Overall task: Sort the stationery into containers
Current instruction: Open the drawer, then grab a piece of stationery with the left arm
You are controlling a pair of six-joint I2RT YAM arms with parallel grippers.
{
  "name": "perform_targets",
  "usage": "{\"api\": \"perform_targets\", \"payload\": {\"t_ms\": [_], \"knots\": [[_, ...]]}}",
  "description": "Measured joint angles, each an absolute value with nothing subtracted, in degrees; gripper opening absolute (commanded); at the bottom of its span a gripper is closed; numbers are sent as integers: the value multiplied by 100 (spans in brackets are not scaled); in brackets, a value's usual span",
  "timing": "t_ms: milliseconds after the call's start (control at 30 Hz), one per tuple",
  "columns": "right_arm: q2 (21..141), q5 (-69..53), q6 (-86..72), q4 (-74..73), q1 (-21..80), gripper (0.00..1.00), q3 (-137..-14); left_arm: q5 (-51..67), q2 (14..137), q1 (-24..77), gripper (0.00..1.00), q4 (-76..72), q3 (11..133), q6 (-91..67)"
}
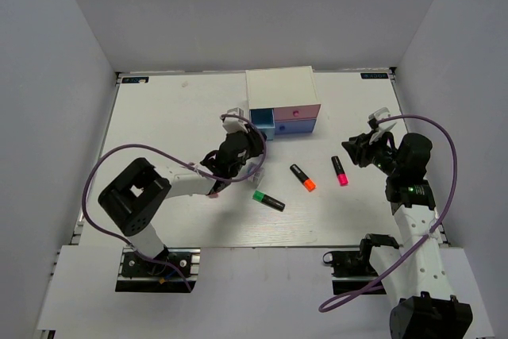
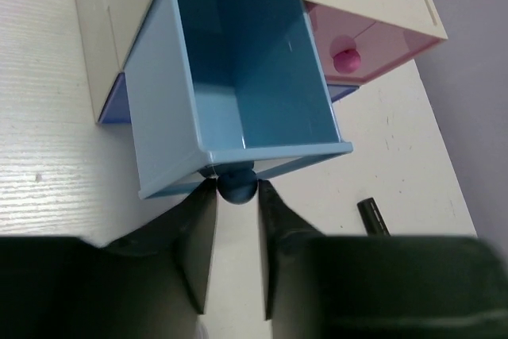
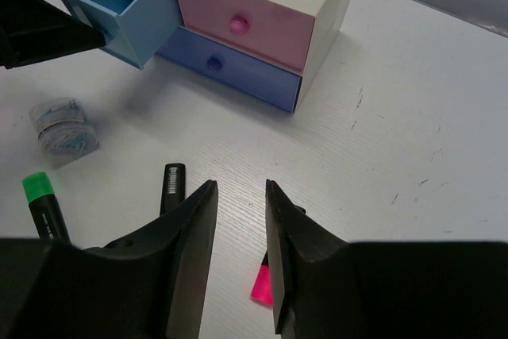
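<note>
From above, three highlighters lie loose: green highlighter [image 1: 268, 200], orange highlighter [image 1: 302, 178], pink highlighter [image 1: 340, 170]. The left gripper [image 1: 252, 139] reaches to the white box [image 1: 279, 85].

Its wrist view shows why: it is opening at the knob [image 2: 236, 184] of the light blue drawer [image 2: 238, 77], which stands out and empty, ready for filling.

In the right wrist view, the right gripper [image 3: 240, 190] is parted and holds nothing above the pink highlighter. One silver-grey piece [image 3: 63, 125], possibly clips, lies nearby. Three drawers, one open.

The light blue drawer [image 2: 159, 93] looks like smooth, glossy plastic; the table [image 2: 48, 156] is matt and wood-grained.
</note>
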State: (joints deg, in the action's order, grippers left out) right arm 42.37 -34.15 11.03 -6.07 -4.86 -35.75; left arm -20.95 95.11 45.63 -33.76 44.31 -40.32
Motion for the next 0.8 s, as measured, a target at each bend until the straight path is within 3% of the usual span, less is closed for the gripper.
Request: {"api": "perform_targets", "payload": {"t_ms": [67,100,233,367,500,533,600,633,667,700,733,767,800], "knots": [[4237,-3448,1116,-613,-486,42,-3575,-2038,9502,4569,48,-3330,4429,-3992],[4237,-3468,1127,-624,-489,44,-3575,-1986,9498,4580,59,-3297,4427,-3977],[4237,-3688,1299,-703,-486,60,-3575,-1855,9345,4633,75,-3109,4342,-3959],[4230,-4119,1667,-860,-486,76,-3577,-1798,8866,4648,77,-2904,4259,-3938],[4217,-4742,2377,-1192,-486,77,-3579,-1778,8114,4646,74,-2633,4204,-3881],[4202,-4899,2646,-1302,-486,69,-3579,-1752,7887,4646,71,-2502,4187,-3826],[4152,-5210,3234,-1509,-484,56,-3579,-1691,7450,4648,55,-2141,4187,-3660],[4123,-5345,3520,-1614,-480,31,-3579,-1658,7244,4648,45,-1903,4226,-3459],[4093,-5468,3787,-1688,-478,18,-3577,-1619,7096,4648,33,-1592,4329,-3236],[4075,-5561,3968,-1754,-475,9,-3577,-1594,7013,4648,33,-1286,4460,-3044],[4058,-5651,4104,-1809,-475,3,-3577,-1562,6967,4646,33,-943,4635,-2799],[4053,-5730,4180,-1835,-471,4,-3577,-1531,6965,4648,33,-666,4801,-2563],[4053,-5787,4228,-1833,-467,10,-3577,-1483,6980,4648,41,-401,4954,-2351]]}}
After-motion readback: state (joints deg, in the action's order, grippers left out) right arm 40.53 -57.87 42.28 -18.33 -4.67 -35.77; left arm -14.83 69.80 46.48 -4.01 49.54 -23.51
